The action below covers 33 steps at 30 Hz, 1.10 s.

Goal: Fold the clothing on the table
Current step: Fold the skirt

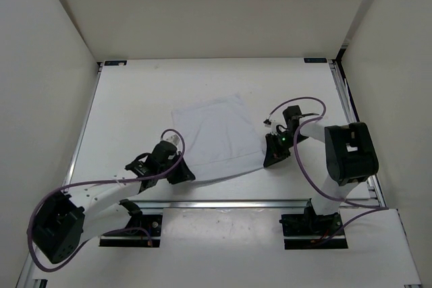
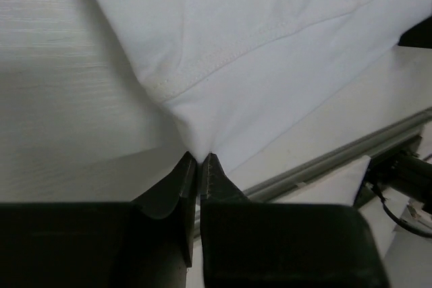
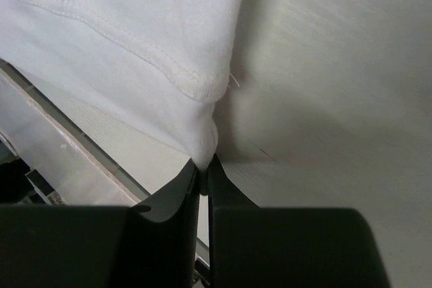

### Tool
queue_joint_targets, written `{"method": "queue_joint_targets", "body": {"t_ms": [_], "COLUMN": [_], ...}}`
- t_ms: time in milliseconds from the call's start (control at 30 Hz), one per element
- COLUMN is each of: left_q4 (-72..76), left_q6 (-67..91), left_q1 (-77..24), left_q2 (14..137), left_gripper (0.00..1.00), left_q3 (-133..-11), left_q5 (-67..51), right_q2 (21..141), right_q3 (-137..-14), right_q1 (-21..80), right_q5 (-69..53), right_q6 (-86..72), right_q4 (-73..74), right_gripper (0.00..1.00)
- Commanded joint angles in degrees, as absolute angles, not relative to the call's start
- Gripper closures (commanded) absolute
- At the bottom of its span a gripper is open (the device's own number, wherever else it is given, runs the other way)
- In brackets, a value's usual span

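Checking is requested on the clothing (image 1: 216, 133): where is it located? (Inspector)

It is spread on the bench (image 1: 128, 99), near the middle and between the two arms. Its far part is laid flat. Its two near corners are drawn toward the metal rail (image 1: 229, 204) at the near edge of the bench. (Operator)

How is the left tool (image 2: 200, 160) found? (Inspector)

Its jaws are pressed narrowly together on the near-left corner of the clothing. The fabric is gathered to a point between the fingertips (image 2: 183, 170), and a stitched hem (image 2: 223, 60) is seen running across the cloth just beyond the pinch. Bare bench surface is seen beside the cloth in the left wrist view. (Operator)

And the right tool (image 3: 203, 170)? (Inspector)

It is likewise closed narrowly — on the near-right corner of the clothing. The corner is pinched between the jaws, and the hem stitching is seen to end just beyond them. The near edge of the fabric is stretched between the two tools. Whether that edge is raised clear of the bench cannot be told. (Operator)
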State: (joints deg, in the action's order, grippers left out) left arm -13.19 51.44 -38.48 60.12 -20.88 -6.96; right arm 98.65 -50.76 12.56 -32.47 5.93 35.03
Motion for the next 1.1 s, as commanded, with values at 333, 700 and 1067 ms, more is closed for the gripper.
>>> {"method": "queue_joint_targets", "body": {"t_ms": [333,700,1067], "left_q4": [-28.19,-31.82,-20.76], "left_q6": [45.63,45.62,52.27], "left_q1": [-37.54,-31.13,-12.57], "left_q2": [51.51,42.98,45.17], "left_gripper": [1.00,1.00,0.99], "left_q3": [-31.28,-36.74,-34.64], "left_q5": [-18.62,-30.93,-36.48], "right_q2": [84.14,74.08,94.89], "right_q3": [-56.07,-67.74,-87.07], "right_q1": [9.85,16.52,13.63], "right_q5": [-39.38,-38.57,-42.71], "right_q6": [24.08,20.66,20.21], "right_q4": [51.07,56.25,56.94], "right_gripper": [1.00,0.99,1.00]}}
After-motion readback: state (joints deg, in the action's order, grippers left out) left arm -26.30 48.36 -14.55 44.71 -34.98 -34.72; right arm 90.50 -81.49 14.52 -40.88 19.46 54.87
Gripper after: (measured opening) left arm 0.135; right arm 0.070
